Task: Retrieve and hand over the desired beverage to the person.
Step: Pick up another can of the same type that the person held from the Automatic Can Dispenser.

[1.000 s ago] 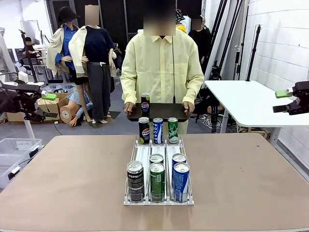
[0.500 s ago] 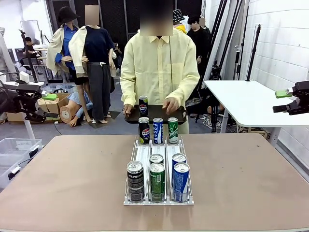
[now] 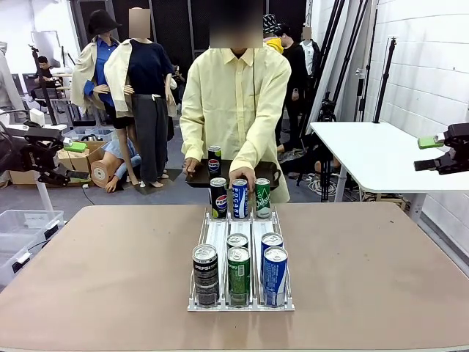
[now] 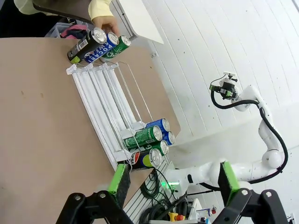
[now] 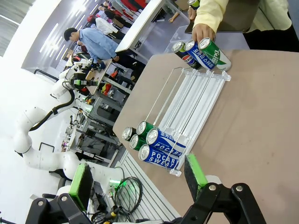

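Front view: my left gripper (image 3: 73, 158) hangs off the left side of the table (image 3: 95, 271) and my right gripper (image 3: 427, 152) off its right side. Both are well apart from the drinks, fingers spread, nothing between them. A clear rack (image 3: 217, 236) sits mid-table with cans at its near end. Three more stand in a row at its far end: a black can (image 3: 218, 199), a blue-and-white can (image 3: 239, 199) and a green can (image 3: 262, 198), packed close. The person (image 3: 234, 95) stands at the far side, one hand under a dark tray (image 3: 267, 173), the other hand (image 3: 242, 178) laid on top of the blue-and-white can. I take that as the drink wanted.

Left wrist view: my green pads (image 4: 118, 178) stand wide apart and empty. The rack runs away from me, and the hand rests on the far row.

Right wrist view: pads (image 5: 83, 182) again wide and empty. The far row sits at the rack's other end, well away from me.

I judge a sealed can to be stiff, weighty for its size and smooth enough to slip. I would clamp across the body near mid-height, firmly but without denting it. The neighbours crowd both its sides, so my fingers would fit better on its near and far faces. A matching blue can (image 3: 275, 275) at the near end looks easier to reach.
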Available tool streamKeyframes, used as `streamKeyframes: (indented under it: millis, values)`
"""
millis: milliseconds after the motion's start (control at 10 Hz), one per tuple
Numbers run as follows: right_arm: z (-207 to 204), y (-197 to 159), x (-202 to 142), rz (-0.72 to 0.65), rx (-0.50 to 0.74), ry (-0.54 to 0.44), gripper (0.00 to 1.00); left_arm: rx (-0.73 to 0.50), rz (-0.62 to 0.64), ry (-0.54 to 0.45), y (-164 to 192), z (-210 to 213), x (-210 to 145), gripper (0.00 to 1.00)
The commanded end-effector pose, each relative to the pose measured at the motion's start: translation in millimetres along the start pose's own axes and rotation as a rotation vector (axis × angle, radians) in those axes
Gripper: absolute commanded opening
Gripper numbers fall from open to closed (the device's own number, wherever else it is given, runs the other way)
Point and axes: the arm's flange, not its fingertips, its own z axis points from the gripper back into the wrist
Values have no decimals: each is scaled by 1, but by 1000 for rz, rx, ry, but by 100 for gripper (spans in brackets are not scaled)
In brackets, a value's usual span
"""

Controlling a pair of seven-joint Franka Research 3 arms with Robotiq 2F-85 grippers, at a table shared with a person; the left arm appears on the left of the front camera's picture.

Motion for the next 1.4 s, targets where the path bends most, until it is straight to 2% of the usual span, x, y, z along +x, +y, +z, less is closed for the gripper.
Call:
streamKeyframes:
  millis: [0, 1300]
  values:
    - [-2, 0, -1, 8, 3, 2, 100, 3, -1, -6, 0, 1, 1, 100]
    - [-2, 0, -1, 8, 3, 2, 100, 3, -1, -6, 0, 1, 1, 100]
